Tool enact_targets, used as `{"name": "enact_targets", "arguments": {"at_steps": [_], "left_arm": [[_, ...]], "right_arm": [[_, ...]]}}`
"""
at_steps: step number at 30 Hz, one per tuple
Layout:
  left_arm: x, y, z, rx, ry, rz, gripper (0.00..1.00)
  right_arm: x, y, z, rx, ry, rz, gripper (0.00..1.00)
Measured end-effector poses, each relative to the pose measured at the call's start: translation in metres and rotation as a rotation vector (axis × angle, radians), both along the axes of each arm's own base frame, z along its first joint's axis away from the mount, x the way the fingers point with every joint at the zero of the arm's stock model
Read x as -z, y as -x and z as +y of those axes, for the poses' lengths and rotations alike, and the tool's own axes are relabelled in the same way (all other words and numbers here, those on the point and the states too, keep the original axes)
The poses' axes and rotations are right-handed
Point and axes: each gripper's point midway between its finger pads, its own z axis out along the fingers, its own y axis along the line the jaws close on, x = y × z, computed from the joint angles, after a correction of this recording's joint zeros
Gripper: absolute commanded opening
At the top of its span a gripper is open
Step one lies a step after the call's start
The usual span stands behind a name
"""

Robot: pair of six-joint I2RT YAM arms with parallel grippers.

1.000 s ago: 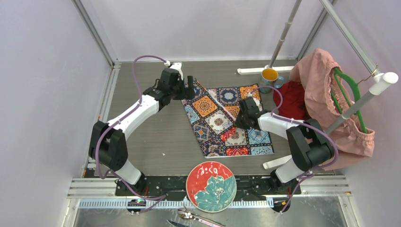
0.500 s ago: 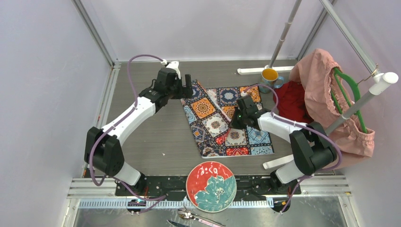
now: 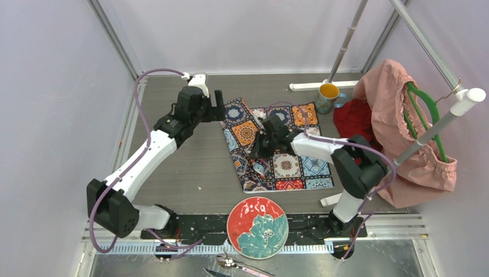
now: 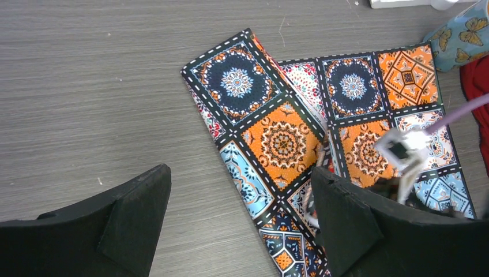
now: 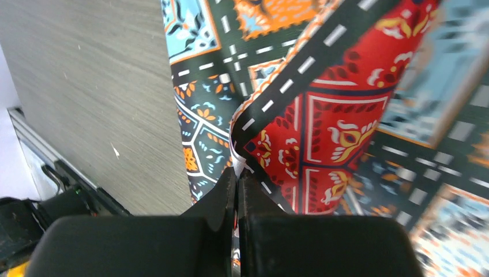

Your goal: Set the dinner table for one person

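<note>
The mat lay in the middle of the desk, skewed and not yet flat: a doubled strip ran along its left side, its long axis going from the far-left corner down toward the near edge. The right gripper sat low on that strip, about halfway along it. In the right wrist view the right gripper was shut tight on a raised edge of the mat, with the cloth tenting up from the fingers. Bare desk lay to that gripper's left, so the free ground for spreading the layer was judged to be leftward, across the fold and not along it.

The left gripper hovered over the far-left corner of the mat, spread wide and holding nothing. In its own view the left gripper straddled the blue and orange tiles of the mat, with plain desk to the left. It was the nearer arm to that corner; the right arm was nearer to the middle of the fold.

Against the frame a second before, the right gripper had travelled left from the mat's right half to its left-centre, carrying cloth with it. The left gripper had drawn back a little toward the far-left, its arm bent more. The plate lay unmoved at the near edge, only a narrow gap from the mat.
</note>
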Motion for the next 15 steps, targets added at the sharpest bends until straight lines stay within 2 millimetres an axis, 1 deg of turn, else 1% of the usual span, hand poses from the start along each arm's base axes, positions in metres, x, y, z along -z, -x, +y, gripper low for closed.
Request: {"name": "enact_targets", "arguments": {"at_steps": [4,6,9,11,15], "left_arm": [[-0.008,0.007,0.009,-0.018,-0.006,-0.023,0.93],[-0.012,0.011,0.013,-0.025,-0.012,-0.036,0.93],[-0.017,0.015,0.018,-0.033,-0.019,-0.048,0.93],[-0.021,0.018,0.020,-0.037,-0.018,-0.058,0.94],[-0.027,0.024,0.025,-0.045,-0.014,-0.075,0.94]], "right_arm": [[0.018,0.015,0.033,-0.092,-0.009,0.043,0.01],[0.021,0.023,0.050,-0.137,-0.020,0.052,0.01],[0.018,0.031,0.072,-0.195,-0.044,0.049,0.01],[0.011,0.035,0.089,-0.233,-0.070,0.038,0.01],[-0.002,0.044,0.115,-0.302,-0.115,0.022,0.01]]}}
